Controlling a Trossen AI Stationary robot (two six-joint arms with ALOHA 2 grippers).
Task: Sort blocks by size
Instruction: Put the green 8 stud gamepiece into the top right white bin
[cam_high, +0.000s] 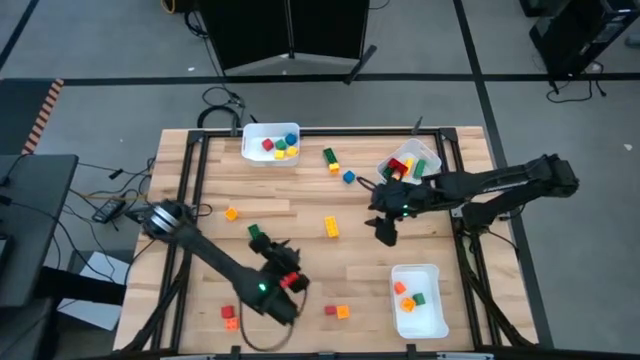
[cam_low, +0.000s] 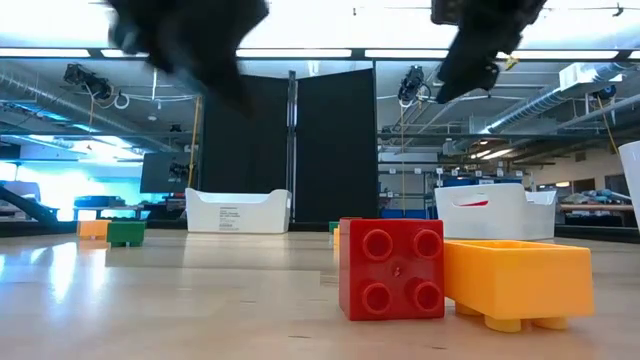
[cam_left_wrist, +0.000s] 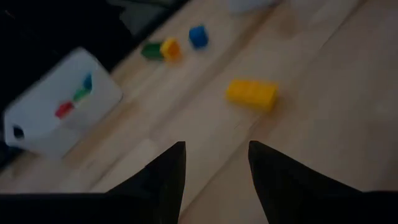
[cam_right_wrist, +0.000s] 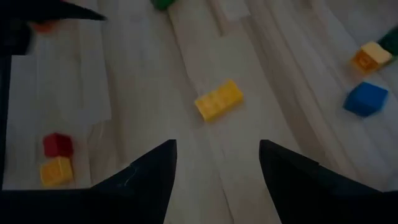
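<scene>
Sorting partly done
Some blocks (cam_high: 279, 146) sit binned; both the right hand (cam_high: 385, 232) and left hand (cam_high: 281, 262) hover half-open and empty, a yellow brick (cam_high: 331, 227) loose between them.

Bare wood around yellow brick (cam_high: 331, 228) (center)

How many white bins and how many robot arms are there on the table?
White bins: 3
Robot arms: 2
Total: 5
</scene>
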